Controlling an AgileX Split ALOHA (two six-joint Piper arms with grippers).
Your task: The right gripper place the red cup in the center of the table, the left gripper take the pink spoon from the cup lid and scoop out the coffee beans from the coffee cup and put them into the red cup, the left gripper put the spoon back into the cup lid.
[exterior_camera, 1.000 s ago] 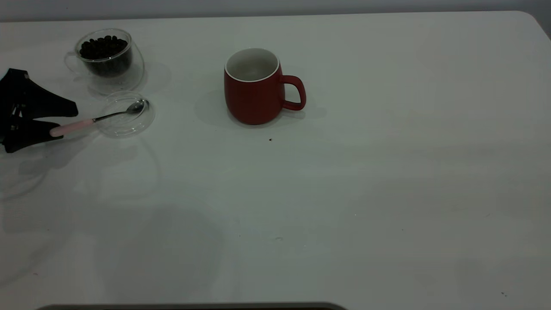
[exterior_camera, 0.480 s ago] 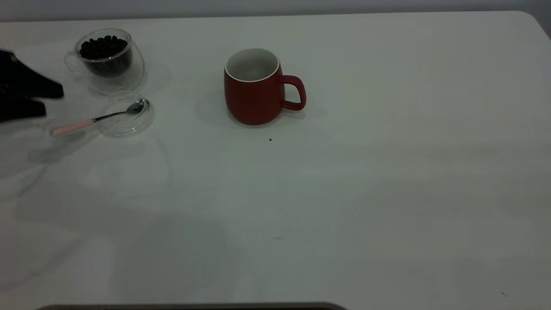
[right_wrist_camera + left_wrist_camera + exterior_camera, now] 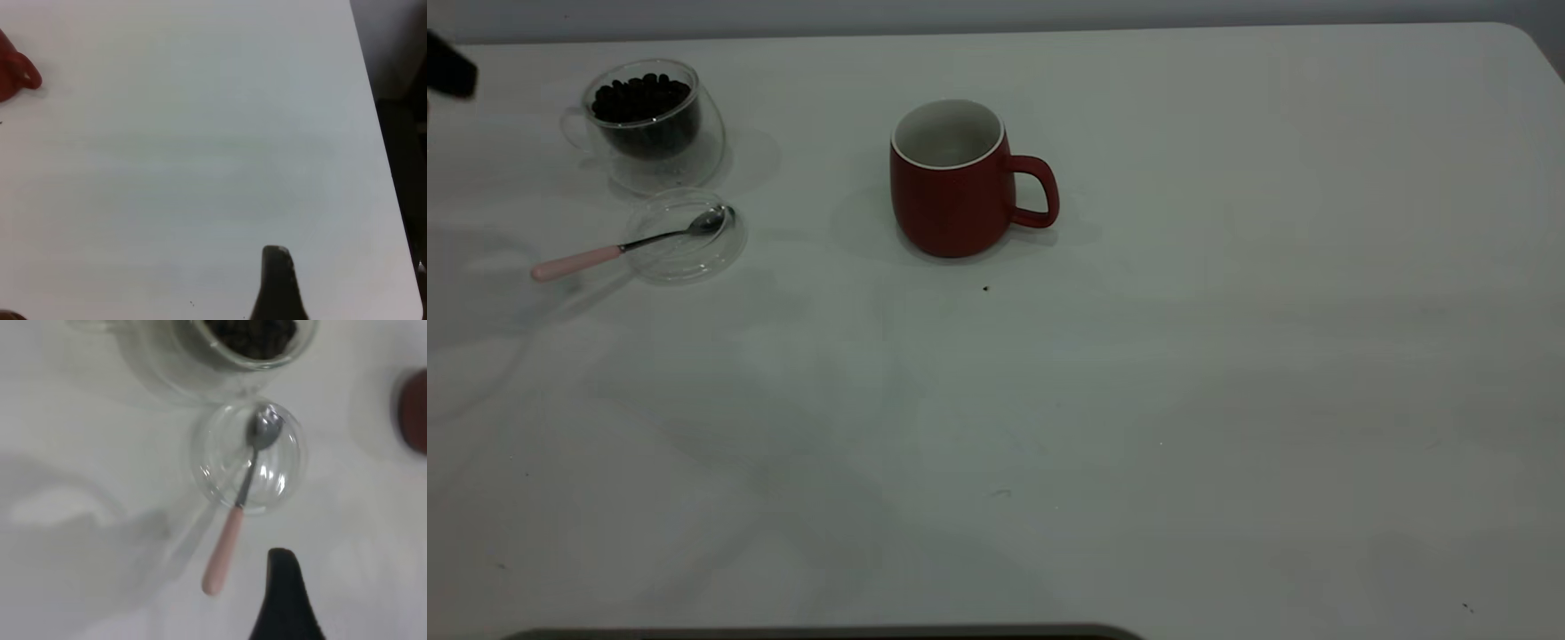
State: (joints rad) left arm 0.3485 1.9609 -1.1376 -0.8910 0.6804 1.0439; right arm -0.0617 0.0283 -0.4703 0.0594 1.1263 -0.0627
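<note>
The table [image 3: 1227,373] is a plain white top with a rounded far corner at the exterior view's right and a few tiny dark specks, one of them just in front of the red cup [image 3: 953,182]. That cup stands upright toward the middle of the far half, its handle pointing to the view's right and its white inside showing nothing in it. Near the far left corner stands the coffee cup [image 3: 647,120] holding the coffee beans [image 3: 640,96], and just in front of it lies the cup lid [image 3: 685,236], with the pink spoon [image 3: 627,245] resting bowl-first in the lid and its handle reaching out over the tabletop.
</note>
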